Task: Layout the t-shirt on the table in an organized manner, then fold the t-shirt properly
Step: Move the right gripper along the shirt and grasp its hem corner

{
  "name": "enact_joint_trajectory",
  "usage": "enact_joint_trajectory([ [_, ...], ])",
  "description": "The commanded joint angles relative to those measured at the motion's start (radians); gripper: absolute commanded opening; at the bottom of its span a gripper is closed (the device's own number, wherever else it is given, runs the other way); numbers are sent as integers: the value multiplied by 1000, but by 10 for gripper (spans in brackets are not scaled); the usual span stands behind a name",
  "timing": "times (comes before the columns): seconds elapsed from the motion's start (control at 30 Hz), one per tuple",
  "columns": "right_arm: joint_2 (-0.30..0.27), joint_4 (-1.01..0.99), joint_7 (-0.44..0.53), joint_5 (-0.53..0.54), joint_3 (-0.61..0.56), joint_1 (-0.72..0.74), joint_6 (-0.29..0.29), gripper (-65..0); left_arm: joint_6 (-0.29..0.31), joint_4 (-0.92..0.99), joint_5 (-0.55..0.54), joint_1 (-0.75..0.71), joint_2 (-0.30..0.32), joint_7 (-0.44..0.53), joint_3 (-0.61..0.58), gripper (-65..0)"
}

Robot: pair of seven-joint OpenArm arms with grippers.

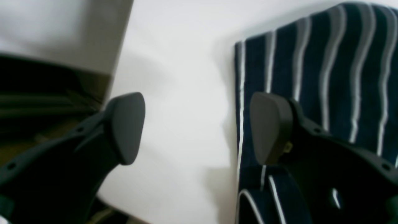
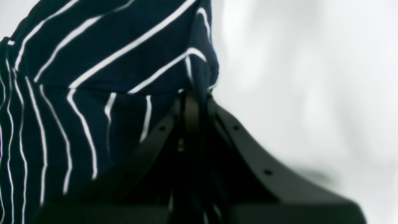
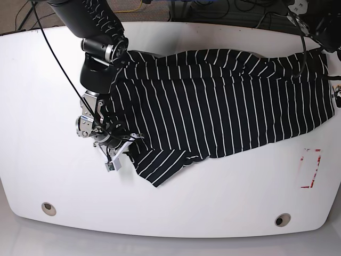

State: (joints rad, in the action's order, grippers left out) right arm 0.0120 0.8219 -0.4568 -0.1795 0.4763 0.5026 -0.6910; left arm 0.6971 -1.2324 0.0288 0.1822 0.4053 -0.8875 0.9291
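Right gripper (image 2: 194,96): I see it clamped on a t-shirt (image 3: 224,101) fold.
Left gripper (image 1: 197,127): spread apart over desk (image 1: 180,77), beside the shirt's edge.

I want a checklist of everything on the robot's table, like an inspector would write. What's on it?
Surface: white glossy table, two metal-ringed holes, red-marked rectangle near one edge.
Job's things: striped t-shirt spread across the table but wrinkled, one sleeve sticking out toward the front; not folded.
Clutter: nothing seen.
Grippers: right gripper shut on the t-shirt's edge; left gripper open, one finger over the fabric, holding nothing.
Cables: black cable running along the right arm; more cables behind the table.
Surroundings: floor past the far edge, little else shows.
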Motion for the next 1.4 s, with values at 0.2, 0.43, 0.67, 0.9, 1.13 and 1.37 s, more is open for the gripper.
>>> enact_joint_trajectory([
  [0.2,-4,15,13,16,-1,24,-7,-650,-15,148,-22,67,28,133,-3,-156],
  [0.43,-4,17,13,16,-1,21,-7,-650,-20,247,-22,104,39,144,-20,-154],
  [0.67,-4,20,10,16,-1,21,-7,-650,-21,331,-23,133,63,176,-64,-154],
  [0.9,4,103,-3,18,-1,-6,-7,-650,-18,406,-26,133,63,247,-137,-160],
  [1.13,18,199,-69,19,-1,-15,-7,-650,-17,418,-28,135,62,244,-146,-315],
  [1.37,18,271,-102,21,-1,-34,-7,-650,-15,425,-28,135,60,219,-146,-344],
])
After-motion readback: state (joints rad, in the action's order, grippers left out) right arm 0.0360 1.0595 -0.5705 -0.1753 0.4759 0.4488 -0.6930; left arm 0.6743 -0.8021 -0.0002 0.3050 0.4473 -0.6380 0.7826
